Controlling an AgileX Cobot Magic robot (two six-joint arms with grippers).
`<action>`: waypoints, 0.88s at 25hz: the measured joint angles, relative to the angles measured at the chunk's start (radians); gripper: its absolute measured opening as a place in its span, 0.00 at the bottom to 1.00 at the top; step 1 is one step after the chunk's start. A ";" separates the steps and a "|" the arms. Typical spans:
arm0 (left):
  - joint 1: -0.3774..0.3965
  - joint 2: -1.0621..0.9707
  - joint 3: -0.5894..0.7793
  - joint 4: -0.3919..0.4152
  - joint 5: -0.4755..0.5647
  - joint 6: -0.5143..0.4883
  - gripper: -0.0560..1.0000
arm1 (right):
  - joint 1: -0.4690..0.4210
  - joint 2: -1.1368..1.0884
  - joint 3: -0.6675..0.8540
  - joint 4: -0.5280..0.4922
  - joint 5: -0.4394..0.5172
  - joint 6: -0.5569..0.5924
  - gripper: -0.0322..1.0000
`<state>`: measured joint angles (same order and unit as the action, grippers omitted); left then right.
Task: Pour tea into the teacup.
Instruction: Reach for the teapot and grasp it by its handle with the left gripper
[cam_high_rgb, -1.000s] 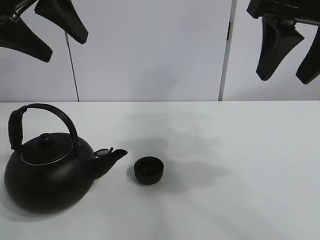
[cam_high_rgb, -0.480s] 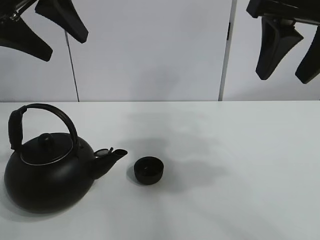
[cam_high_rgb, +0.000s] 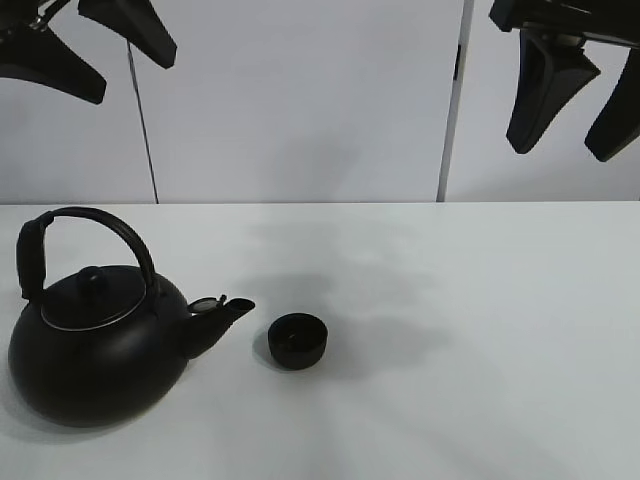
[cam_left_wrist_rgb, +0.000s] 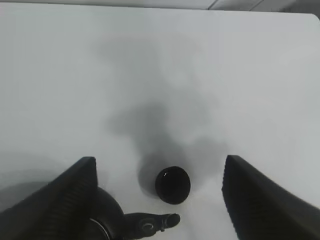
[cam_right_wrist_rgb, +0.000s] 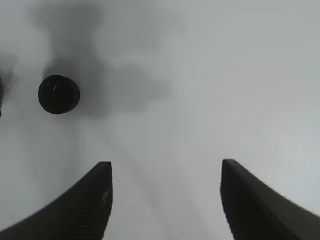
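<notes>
Two pairs of jaws hang high above the table (cam_high_rgb: 480, 330), and both are released. The left gripper (cam_left_wrist_rgb: 159, 164) has its jaws spread wide, with only the table, the teacup and part of the kettle far beneath the gap, so it grasps nothing. The right gripper (cam_right_wrist_rgb: 166, 166) also has its jaws parted, and nothing sits in its gap either.

Well below the left jaws, we see the teacup (cam_left_wrist_rgb: 172, 185) in line with the gap between them in the wrist view. It is small, round and black, and it stands upright on the table, touched by neither gripper. From the right jaws it lies well off to the side toward the left arm, outside their gap. Its inside is dark, and we cannot tell what it holds.

Beyond the cup, on the side away from the right jaws, stands the kettle (cam_high_rgb: 95, 350). It is large and black, with its lid on and its arched handle up. Its spout (cam_high_rgb: 232, 312) points at the teacup — near it but not touching. One left jaw hides part of the kettle's body in the wrist view.
</notes>
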<state>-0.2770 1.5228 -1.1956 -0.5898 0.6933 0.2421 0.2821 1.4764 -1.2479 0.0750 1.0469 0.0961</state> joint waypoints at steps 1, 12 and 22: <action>0.000 0.000 0.000 0.000 -0.012 0.000 0.54 | 0.000 0.000 0.000 0.000 0.000 0.000 0.45; 0.000 -0.089 0.040 -0.012 -0.149 0.237 0.56 | -0.001 0.000 0.000 0.000 -0.047 -0.001 0.45; 0.000 -0.336 0.271 -0.136 -0.360 0.568 0.56 | -0.001 0.000 0.000 0.000 -0.060 -0.003 0.45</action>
<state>-0.2770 1.1864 -0.9245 -0.7259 0.3331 0.8102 0.2809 1.4764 -1.2479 0.0753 0.9872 0.0932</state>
